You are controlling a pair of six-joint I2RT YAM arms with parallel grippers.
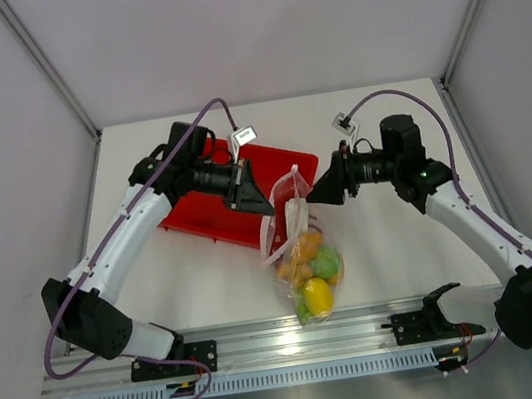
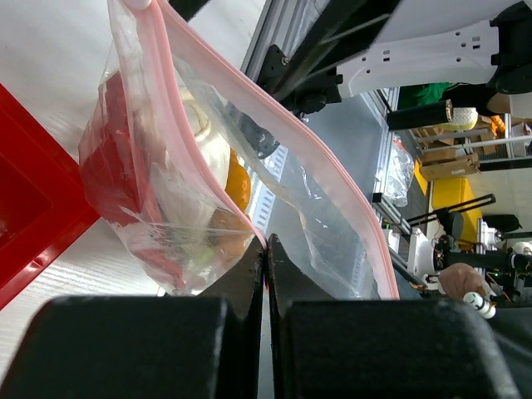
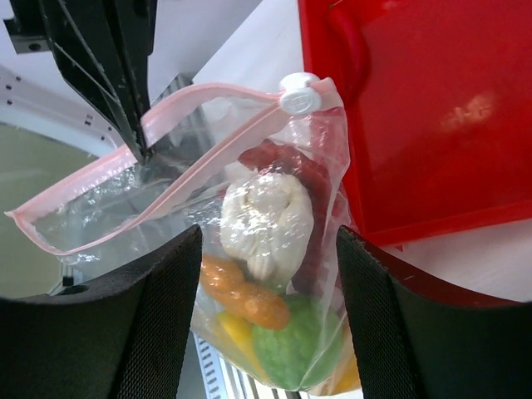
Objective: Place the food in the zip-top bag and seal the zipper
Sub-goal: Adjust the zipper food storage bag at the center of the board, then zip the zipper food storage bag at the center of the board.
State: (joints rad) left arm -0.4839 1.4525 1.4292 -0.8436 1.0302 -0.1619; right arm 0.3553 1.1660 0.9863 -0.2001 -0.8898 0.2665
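Observation:
The clear zip-top bag (image 1: 304, 249) hangs between my two grippers with the food inside: yellow fruit (image 1: 319, 295), green fruit (image 3: 295, 345), an orange piece (image 3: 249, 295), the white leek end (image 3: 266, 216) and red chilli (image 3: 314, 179). My left gripper (image 2: 266, 245) is shut on the pinkish zipper strip (image 2: 332, 166) and holds the bag up; in the top view this gripper (image 1: 258, 199) is at the bag's left upper edge. The mouth gapes open, and a white slider (image 3: 299, 91) sits at its end. My right gripper (image 3: 268, 237) is open, one finger on each side of the bag, not pinching it.
The red tray (image 1: 198, 220) lies on the white table behind the left gripper and shows a red chilli inside in the right wrist view (image 3: 432, 108). The aluminium rail (image 1: 269, 346) with the arm bases runs along the near edge, just below the bag.

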